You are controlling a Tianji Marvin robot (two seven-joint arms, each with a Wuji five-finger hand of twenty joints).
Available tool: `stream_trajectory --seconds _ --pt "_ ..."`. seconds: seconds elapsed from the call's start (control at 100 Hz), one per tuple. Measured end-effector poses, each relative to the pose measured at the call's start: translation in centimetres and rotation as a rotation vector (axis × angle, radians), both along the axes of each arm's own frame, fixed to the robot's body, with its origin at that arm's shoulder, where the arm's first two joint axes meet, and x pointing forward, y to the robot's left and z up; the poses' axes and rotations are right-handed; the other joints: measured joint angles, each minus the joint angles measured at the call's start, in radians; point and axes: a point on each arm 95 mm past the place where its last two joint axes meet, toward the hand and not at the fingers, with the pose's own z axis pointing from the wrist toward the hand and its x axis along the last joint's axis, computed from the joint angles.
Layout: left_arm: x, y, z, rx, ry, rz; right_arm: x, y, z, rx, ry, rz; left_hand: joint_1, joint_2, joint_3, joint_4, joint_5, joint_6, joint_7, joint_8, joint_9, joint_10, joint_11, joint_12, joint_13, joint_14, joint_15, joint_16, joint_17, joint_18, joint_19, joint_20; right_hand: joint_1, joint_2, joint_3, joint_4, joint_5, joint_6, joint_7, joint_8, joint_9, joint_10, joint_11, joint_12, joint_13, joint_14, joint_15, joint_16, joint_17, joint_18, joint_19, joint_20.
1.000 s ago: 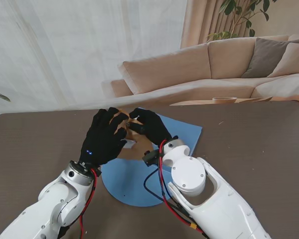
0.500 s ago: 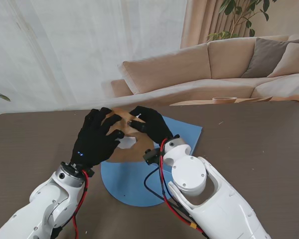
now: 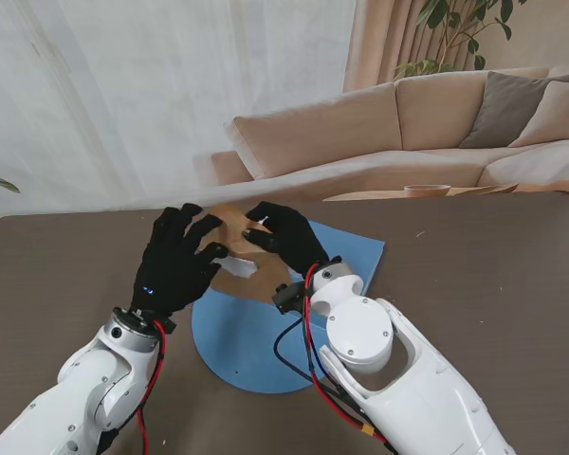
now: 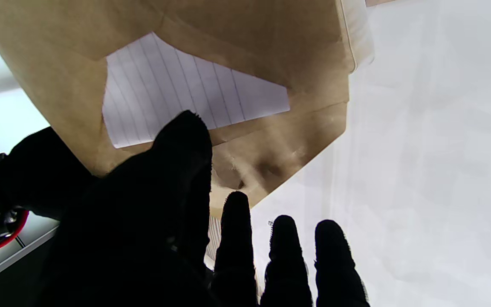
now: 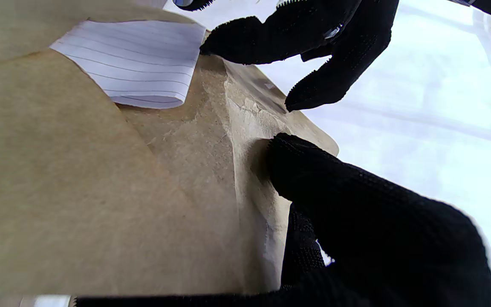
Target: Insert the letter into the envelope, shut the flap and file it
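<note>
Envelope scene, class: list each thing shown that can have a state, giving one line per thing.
envelope: flap open, held off the table
letter: partly inside, lined paper showing at the mouth
left hand: part open, beside envelope
right hand: shut on envelope

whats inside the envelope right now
A lined white letter sits in the brown envelope, showing through the open mouth. The paper walls and the left hand cover the rest, so how deep it sits is hidden.

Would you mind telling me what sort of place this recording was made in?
Most likely a living room or a lounge mock-up: a beige sofa with cushions stands behind the brown table, sheer curtains cover the window, and a houseplant stands in the corner.
</note>
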Motion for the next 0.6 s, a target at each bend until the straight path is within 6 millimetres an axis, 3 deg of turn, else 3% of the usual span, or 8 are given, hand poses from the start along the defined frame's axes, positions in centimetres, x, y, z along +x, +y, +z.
stream_trajectory --seconds 0.22,0.6 --pt "0.1 -0.33 -0.17 0.004 0.05 -0.011 0.03 0.09 0.02 0.004 0.0 0.004 0.0 0.0 -0.01 0.0 0.014 -0.009 -0.063 -0.078 0.001 0.0 0.0 0.0 0.0 0.0 0.0 0.0 0.0 0.0 0.0 0.0 0.0 0.0 0.0 0.0 0.0 0.0 0.0 0.0 0.0 0.0 0.0 0.0 0.0 0.0 0.0 0.001 0.0 0.0 0.0 0.0" --pt "-0.49 -0.84 -0.41 0.011 0.065 -0.033 0.08 0.06 0.11 0.011 0.002 -0.001 0.001 0.0 -0.021 0.0 0.035 -0.03 -0.099 -0.098 0.001 0.0 0.0 0.0 0.0 0.0 0.0 0.0 0.0 0.0 0.0 0.0 0.0 0.0 0.0 0.0 0.0 0.0 0.0 0.0 0.0 0.0 0.0 0.0 0.0 0.0 0.0 0.001 0.0 0.0 0.0 0.0"
